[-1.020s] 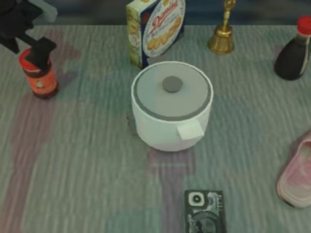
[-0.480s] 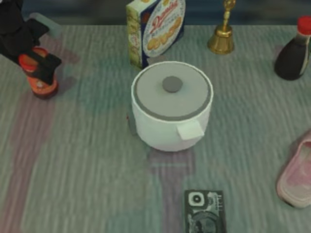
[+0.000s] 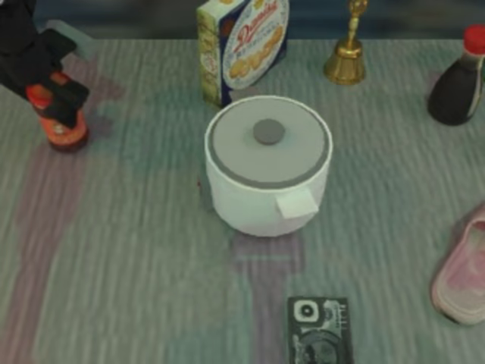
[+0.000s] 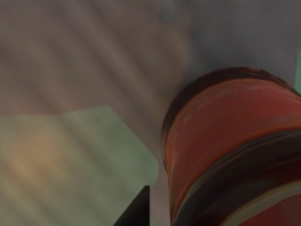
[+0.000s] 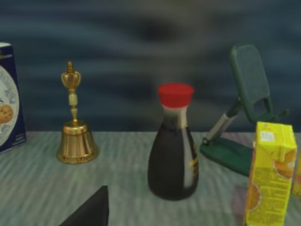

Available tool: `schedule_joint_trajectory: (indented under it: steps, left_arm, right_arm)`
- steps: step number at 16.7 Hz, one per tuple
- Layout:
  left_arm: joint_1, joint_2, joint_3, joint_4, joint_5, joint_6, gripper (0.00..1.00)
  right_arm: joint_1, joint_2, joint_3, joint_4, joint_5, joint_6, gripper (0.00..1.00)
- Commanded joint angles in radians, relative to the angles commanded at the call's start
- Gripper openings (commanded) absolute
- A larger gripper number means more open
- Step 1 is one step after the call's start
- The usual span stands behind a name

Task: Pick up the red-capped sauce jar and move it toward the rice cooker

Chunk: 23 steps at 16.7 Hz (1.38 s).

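Now that my left claw (image 3: 51,95) has dropped over the sauce jar (image 3: 67,130) at far left, fingers closed around it, lifting toward the rice cooker (image 3: 267,167) comes next.

Left end effector (image 3: 47,97) lower over sauce jar (image 3: 64,133)

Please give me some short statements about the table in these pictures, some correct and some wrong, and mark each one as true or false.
1. The left gripper is at the sauce jar, at the table's far left. True.
2. The jar touches the rice cooker. False: it stands well apart, to the cooker's left.
3. A cookie box stands behind the cooker. True.
4. The gold bell lies on its side. False: it stands upright.
5. The dark bottle has a red cap. True.
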<state>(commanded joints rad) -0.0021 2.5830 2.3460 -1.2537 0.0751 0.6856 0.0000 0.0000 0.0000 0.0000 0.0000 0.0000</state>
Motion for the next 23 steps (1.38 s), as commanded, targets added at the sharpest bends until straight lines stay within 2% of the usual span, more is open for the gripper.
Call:
schedule_joint_trajectory:
  steps: [7, 18, 23]
  left_arm:
    - [0.000, 0.000, 0.000, 0.000, 0.000, 0.000, 0.02]
    - [0.002, -0.015, -0.015, 0.000, -0.001, 0.000, 0.00]
    - [0.013, -0.231, -0.221, -0.009, -0.004, 0.001, 0.00]
  right_arm:
    - [0.000, 0.000, 0.000, 0.000, 0.000, 0.000, 1.00]
    - [0.000, 0.000, 0.000, 0.000, 0.000, 0.000, 1.00]
    - [0.000, 0.000, 0.000, 0.000, 0.000, 0.000, 1.00]
